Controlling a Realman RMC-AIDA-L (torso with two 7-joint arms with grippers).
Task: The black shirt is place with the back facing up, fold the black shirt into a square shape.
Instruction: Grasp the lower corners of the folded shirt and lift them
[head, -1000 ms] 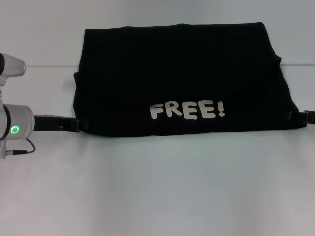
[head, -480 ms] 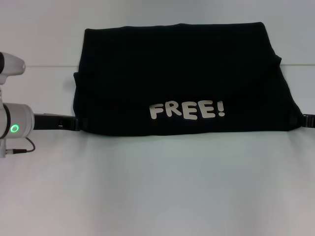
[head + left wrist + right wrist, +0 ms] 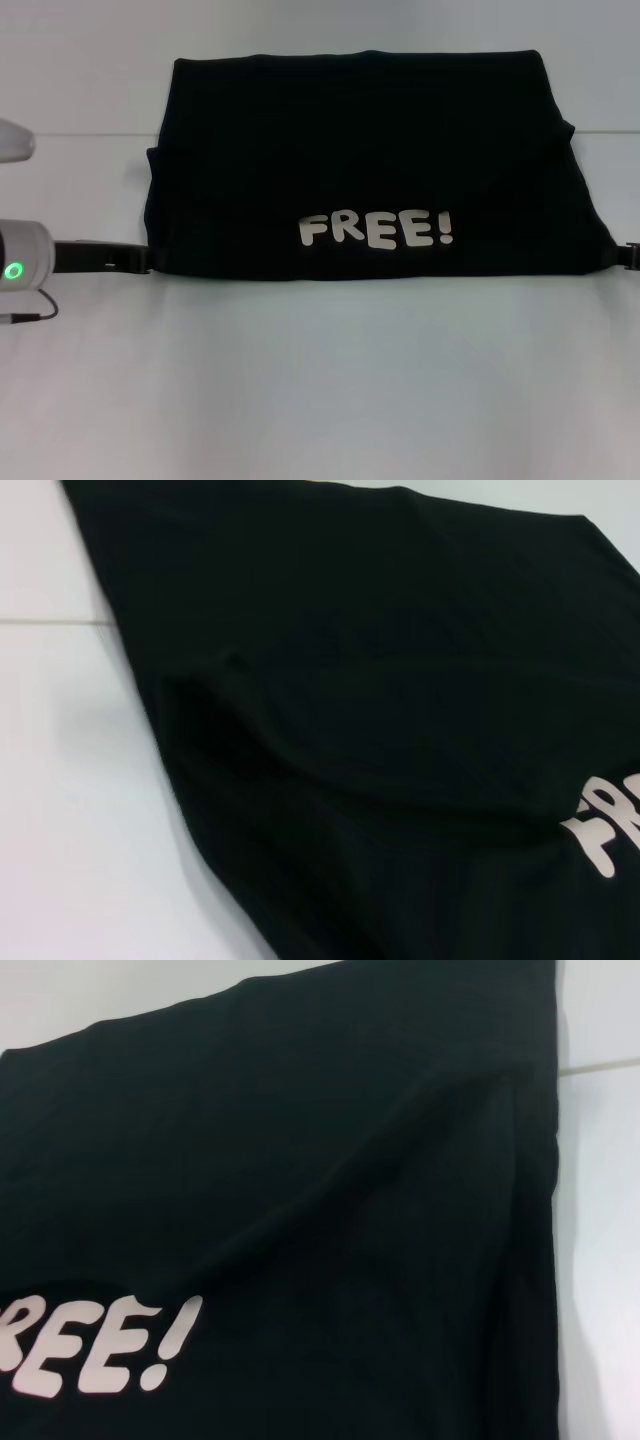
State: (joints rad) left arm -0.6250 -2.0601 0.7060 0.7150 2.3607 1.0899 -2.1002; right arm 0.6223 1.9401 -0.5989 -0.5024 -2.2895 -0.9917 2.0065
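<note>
The black shirt (image 3: 370, 160) lies folded on the white bench (image 3: 320, 380), left gripper (image 3: 140, 262) and right gripper (image 3: 618, 255) at its near corners; grip unclear

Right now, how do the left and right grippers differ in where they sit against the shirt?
1. The left gripper shows a long black stretch running out from the shirt's near left corner; the right gripper shows only a short tip at the picture's edge.
2. The left gripper has its arm's silver housing with a green light in view; the right gripper's arm is out of view.

Both sit low on the white table at the shirt's near corners.
</note>
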